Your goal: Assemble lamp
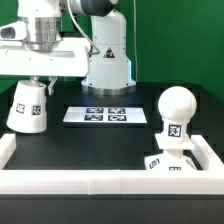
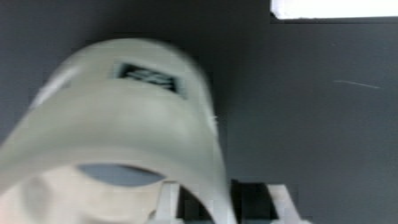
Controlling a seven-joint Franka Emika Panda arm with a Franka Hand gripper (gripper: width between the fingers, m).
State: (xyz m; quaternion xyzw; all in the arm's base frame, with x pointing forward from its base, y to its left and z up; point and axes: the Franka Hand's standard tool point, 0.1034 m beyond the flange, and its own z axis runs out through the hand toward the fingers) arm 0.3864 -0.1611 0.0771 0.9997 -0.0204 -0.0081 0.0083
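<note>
The tapered white shade (image 1: 28, 105) hangs tilted at the exterior view's left, just above the black table, with a tag on its side. My gripper (image 1: 36, 80) is shut on its upper rim. In the wrist view the shade (image 2: 125, 110) fills most of the picture, and its wall sits between the two fingers of my gripper (image 2: 228, 200). The round bulb (image 1: 176, 108) stands upright on the low square base (image 1: 166, 162) at the exterior view's right, well apart from the gripper.
The marker board (image 1: 107, 115) lies flat mid-table behind the parts. A white rail (image 1: 90, 181) borders the table's front and sides. The arm's white pedestal (image 1: 106, 62) stands at the back.
</note>
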